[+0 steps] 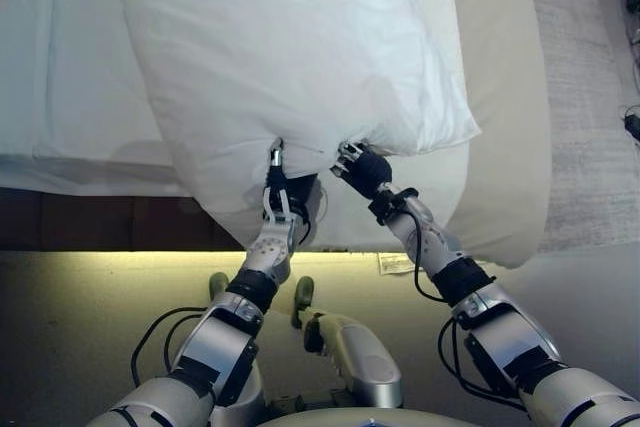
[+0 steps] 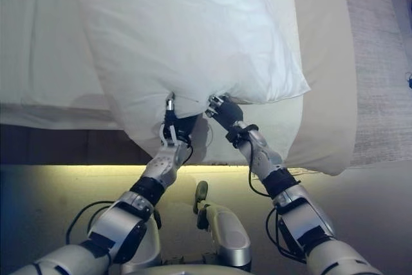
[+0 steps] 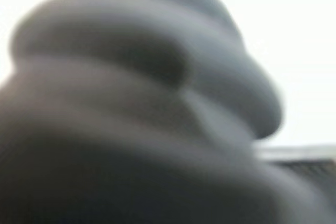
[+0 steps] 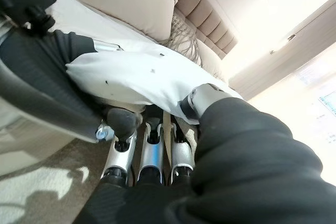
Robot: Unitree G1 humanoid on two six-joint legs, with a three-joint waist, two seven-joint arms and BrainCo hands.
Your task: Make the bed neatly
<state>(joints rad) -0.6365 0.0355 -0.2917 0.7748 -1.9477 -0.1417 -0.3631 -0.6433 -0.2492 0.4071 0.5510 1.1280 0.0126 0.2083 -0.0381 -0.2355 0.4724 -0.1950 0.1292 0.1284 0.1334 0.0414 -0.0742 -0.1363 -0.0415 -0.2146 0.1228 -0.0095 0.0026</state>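
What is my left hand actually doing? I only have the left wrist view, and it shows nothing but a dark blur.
Observer: The head camera shows the left hand at the near edge of the white bedding. The cloth is gathered at its fingertips, so it looks pinched.
Operator: And the other one?
Observer: The right hand holds the same edge just beside it. Its wrist view shows the thumb on top of the cloth and the fingers beneath.
Operator: Where does that edge sit?
Observer: It hangs past the bed's near side, over the floor.
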